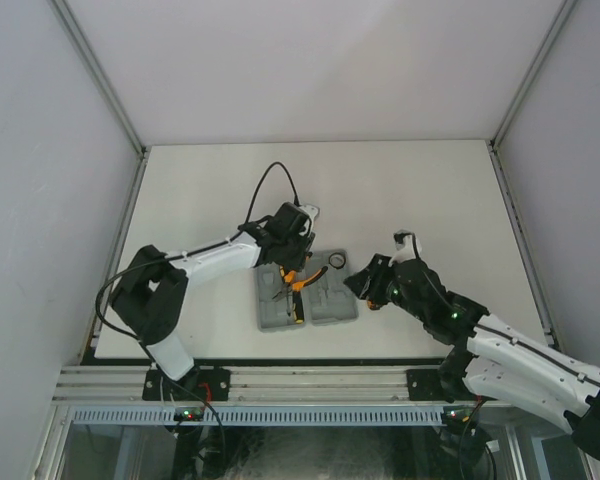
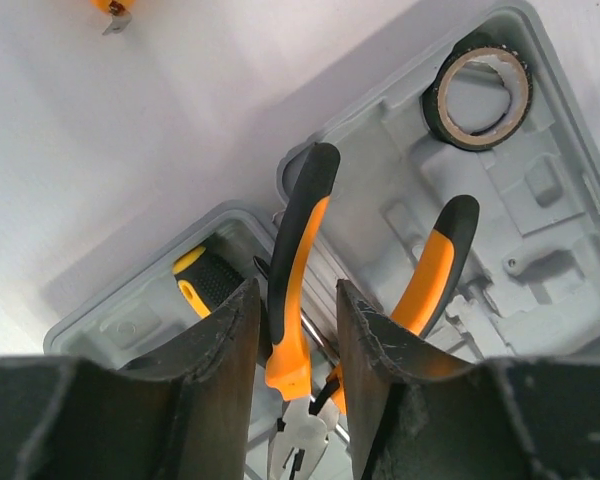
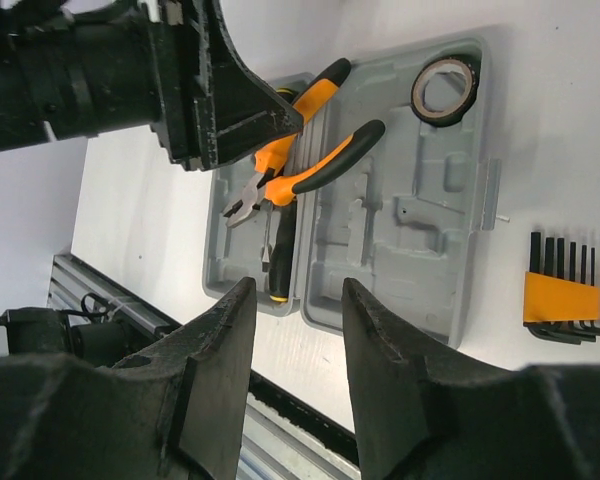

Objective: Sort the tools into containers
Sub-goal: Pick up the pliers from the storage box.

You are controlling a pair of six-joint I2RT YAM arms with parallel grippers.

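Altogether the case (image 2: 540,180) holds one pliers (image 2: 293,300), two screwdrivers (image 2: 205,280), one ring (image 2: 440,105).

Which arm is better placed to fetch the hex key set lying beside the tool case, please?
Right. The right gripper hangs open and empty near the hex key set, on that side of the tool case; the left gripper straddles a handle of the pliers.

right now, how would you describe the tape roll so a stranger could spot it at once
Start at the open grey tool case on the table and take the half nearer the right arm. The tape roll lies flat in that half's far corner. It is the only ring, black with a pale core and no orange, unlike the pliers and screwdrivers.
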